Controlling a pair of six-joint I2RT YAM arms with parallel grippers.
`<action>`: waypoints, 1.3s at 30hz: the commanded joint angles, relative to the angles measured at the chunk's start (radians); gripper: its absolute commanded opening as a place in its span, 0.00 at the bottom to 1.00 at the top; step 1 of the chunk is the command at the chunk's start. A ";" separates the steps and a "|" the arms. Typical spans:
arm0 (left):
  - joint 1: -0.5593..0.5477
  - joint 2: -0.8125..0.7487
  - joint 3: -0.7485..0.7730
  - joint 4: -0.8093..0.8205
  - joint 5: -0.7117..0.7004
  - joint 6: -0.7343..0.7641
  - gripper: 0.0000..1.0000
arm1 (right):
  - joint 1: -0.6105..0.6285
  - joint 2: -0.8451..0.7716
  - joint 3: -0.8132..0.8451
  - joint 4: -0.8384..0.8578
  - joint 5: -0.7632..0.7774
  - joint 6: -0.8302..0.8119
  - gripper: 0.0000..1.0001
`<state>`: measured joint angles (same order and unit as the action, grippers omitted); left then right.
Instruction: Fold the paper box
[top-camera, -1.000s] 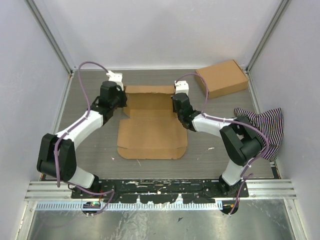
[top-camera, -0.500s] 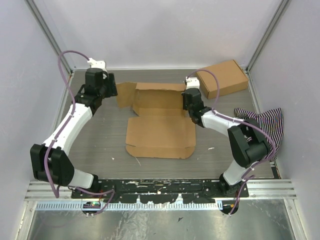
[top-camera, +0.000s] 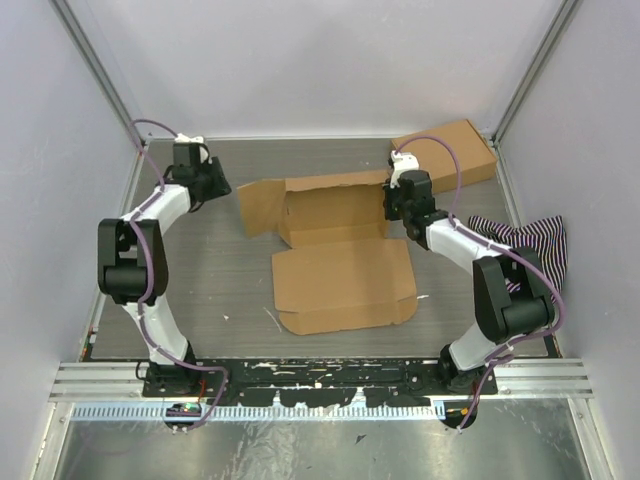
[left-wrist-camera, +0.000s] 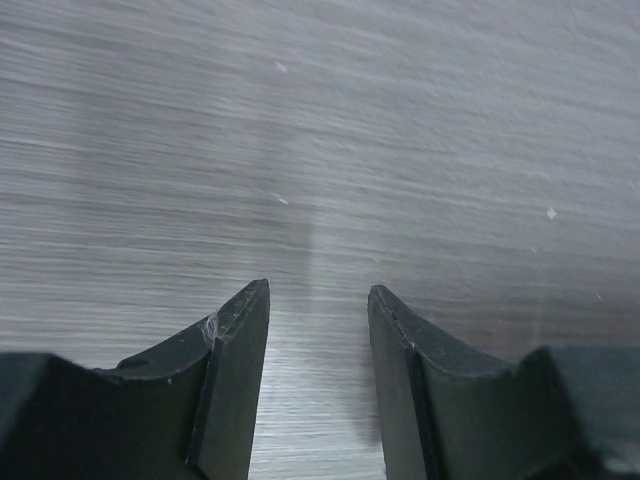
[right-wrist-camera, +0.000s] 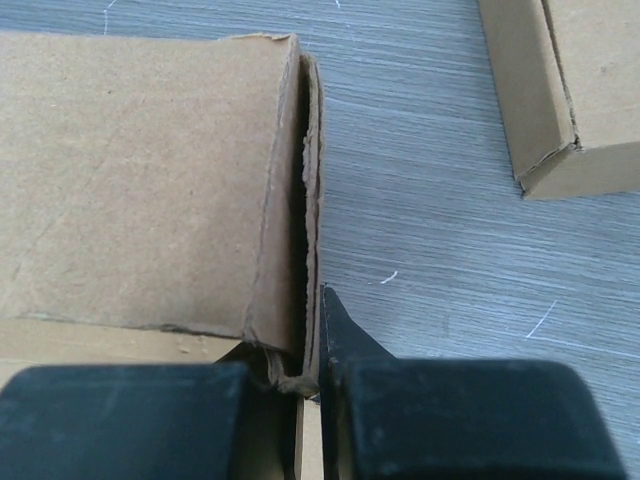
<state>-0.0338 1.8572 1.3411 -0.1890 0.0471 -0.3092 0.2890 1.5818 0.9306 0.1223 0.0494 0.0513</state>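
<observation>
Brown cardboard paper box (top-camera: 345, 275) lying part-folded at centre of worktop (top-camera: 200, 290), rear wall and side flaps rising. At box's right side wall, right fingers (right-wrist-camera: 342, 335) pinching cardboard edge. Beyond box's left flap, left fingers (left-wrist-camera: 235, 350) hanging spread over worktop, apart from box.

Robot lab cell, white panel walls (top-camera: 320, 60), aluminium rails (top-camera: 100, 380), grey table (top-camera: 220, 280)
</observation>
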 joint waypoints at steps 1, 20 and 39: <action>-0.061 -0.033 -0.073 0.183 0.159 -0.021 0.51 | -0.008 -0.021 0.035 -0.015 -0.092 0.006 0.01; -0.220 -0.427 -0.395 0.153 0.202 -0.025 0.47 | -0.027 0.092 0.161 -0.073 -0.161 0.048 0.02; -0.331 -0.480 -0.381 0.125 0.168 -0.068 0.47 | -0.028 0.105 0.162 -0.064 -0.212 0.075 0.03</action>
<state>-0.3428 1.4582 0.9573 -0.0490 0.2268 -0.3531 0.2596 1.6779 1.0565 0.0513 -0.1329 0.0940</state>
